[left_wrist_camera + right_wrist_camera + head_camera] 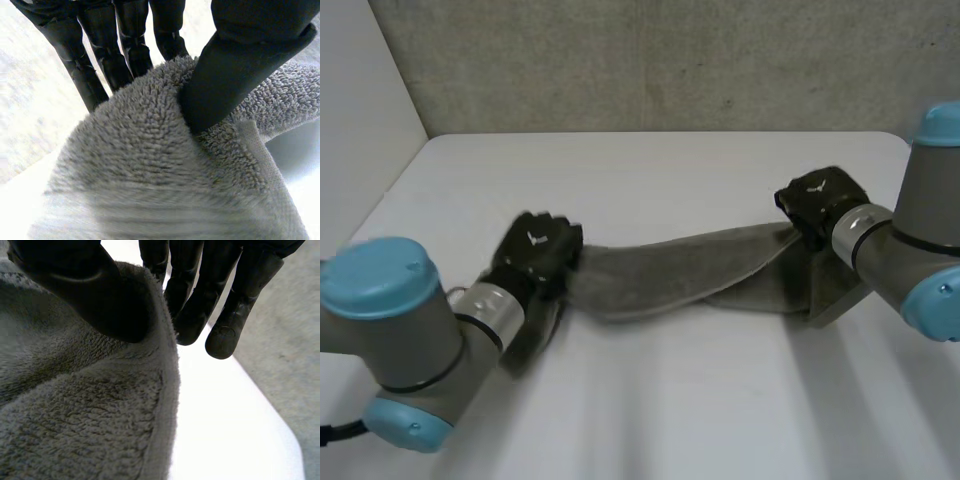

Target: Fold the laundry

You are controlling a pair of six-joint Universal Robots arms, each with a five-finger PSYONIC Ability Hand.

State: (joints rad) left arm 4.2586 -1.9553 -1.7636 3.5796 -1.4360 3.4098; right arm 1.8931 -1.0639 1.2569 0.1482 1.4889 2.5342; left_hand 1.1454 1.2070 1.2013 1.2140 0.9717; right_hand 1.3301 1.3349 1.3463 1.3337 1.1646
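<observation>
A grey terry towel (680, 272) hangs stretched in a sagging band between my two hands above the white table (650, 170). My left hand (535, 255) is shut on the towel's left end; in the left wrist view its thumb (235, 75) presses the towel (150, 160) against the fingers (120, 50) behind it. My right hand (820, 205) is shut on the towel's right end; in the right wrist view its thumb (85, 290) pinches the towel's edge (100, 410) against the fingers (200, 300). A flap of towel droops below the right hand.
The table's far edge meets a grey wall (650, 60). Bare table top lies in front of and behind the towel. In the right wrist view the table's edge and the grey wall (285, 340) show past the fingers.
</observation>
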